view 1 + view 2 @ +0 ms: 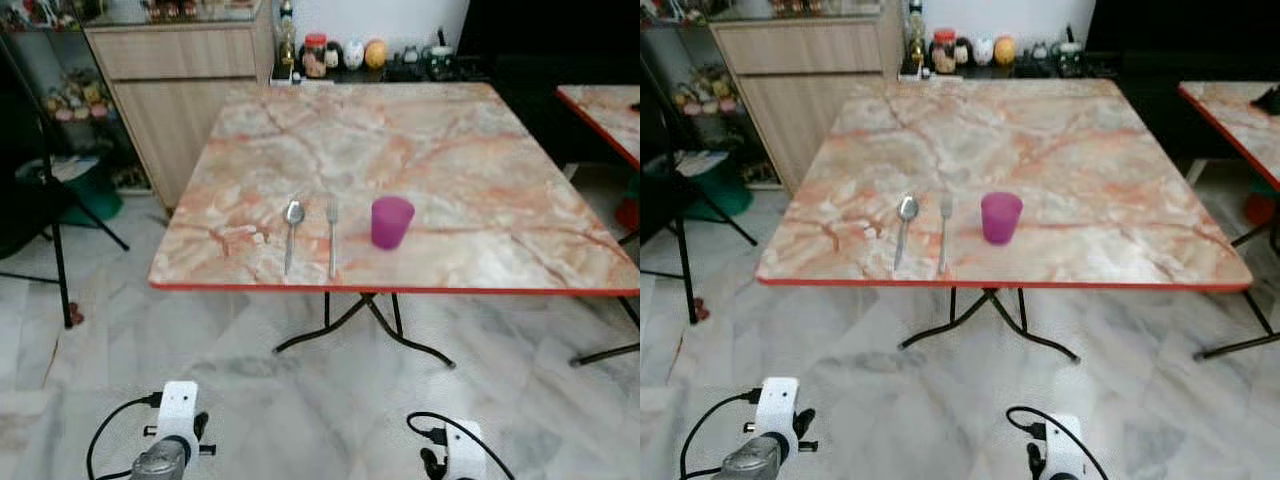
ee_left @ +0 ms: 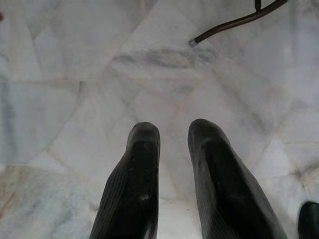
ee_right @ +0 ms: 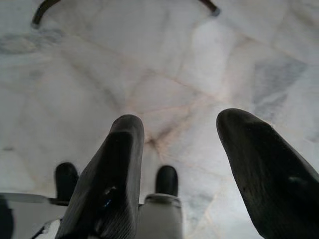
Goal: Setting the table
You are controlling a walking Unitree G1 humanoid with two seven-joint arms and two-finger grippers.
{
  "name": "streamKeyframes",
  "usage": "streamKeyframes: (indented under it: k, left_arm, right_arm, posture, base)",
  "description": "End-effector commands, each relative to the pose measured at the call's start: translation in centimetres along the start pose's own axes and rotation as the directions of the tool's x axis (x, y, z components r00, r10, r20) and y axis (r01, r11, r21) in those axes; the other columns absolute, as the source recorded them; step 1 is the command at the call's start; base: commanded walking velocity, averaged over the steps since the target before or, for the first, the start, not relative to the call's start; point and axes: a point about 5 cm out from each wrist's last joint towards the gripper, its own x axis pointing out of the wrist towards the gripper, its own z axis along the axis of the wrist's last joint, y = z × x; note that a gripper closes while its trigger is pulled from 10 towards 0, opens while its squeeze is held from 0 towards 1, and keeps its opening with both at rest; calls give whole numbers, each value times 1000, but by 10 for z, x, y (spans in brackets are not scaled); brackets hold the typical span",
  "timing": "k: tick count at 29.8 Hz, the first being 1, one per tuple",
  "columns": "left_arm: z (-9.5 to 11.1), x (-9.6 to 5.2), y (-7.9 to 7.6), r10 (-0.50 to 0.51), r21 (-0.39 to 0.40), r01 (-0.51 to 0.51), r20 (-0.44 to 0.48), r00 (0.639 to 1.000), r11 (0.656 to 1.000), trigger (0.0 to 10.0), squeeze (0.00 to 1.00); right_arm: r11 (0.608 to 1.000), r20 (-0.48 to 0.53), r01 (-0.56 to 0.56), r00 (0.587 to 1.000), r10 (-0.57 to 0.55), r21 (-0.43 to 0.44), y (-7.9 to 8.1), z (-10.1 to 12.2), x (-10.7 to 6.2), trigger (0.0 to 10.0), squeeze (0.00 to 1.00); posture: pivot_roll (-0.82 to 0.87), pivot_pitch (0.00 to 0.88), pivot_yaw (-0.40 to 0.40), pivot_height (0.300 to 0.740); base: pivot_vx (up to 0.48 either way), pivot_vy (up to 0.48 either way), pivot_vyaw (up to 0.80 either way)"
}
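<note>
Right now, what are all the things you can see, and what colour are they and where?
table: 1, pink-orange marble top with red edge, straight ahead
spoon: 1, silver, near the table's front edge, left of the fork
fork: 1, silver, between spoon and cup, apart from both
cup: 1, purple, upright, right of the fork
second table: 1, same marble and red edge, far right
cabinet: 1, light wood, behind the table on the left
jars and bottles: several, mixed colours, on a dark counter behind the table
folding chair: 1, black, on the floor at left
floor: white-grey marble tiles
left pincer: 1, black fingers slightly apart, hanging over the floor
right pincer: 1, black fingers wide apart, hanging over the floor
</note>
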Motion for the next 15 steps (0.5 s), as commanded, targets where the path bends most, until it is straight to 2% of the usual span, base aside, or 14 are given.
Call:
streamKeyframes:
  k: [1, 7, 10, 15]
  left_arm:
    - [1, 0, 4, 13, 5, -13, 3, 1000, 1000, 10000, 0]
    - [4, 1, 4, 13, -3, -13, 9, 1000, 1000, 10000, 0]
    - [4, 1, 4, 15, 1, -15, 10, 1000, 1000, 10000, 0]
    - [5, 1, 4, 14, 11, -14, 17, 1000, 1000, 10000, 0]
  right_arm:
    - [1000, 3, -14, 1000, 14, 6, 7, 1, 1, 10000, 0]
    - [1000, 1, -8, 1000, 8, 19, 5, 2, 1, 10000, 0]
    - [1000, -3, -7, 1000, 8, 21, 5, 1, 0, 10000, 0]
    - [1000, -9, -5, 1000, 5, 27, 4, -2, 0, 10000, 0]
  posture:
    - [33, 0, 12, 740]
    - [34, 0, 12, 740]
    - [35, 0, 12, 740]
    - [33, 0, 14, 740]
  base:
    - [0, 0, 0]
    - [0, 0, 0]
    - [0, 480, 0]
    - [0, 0, 0]
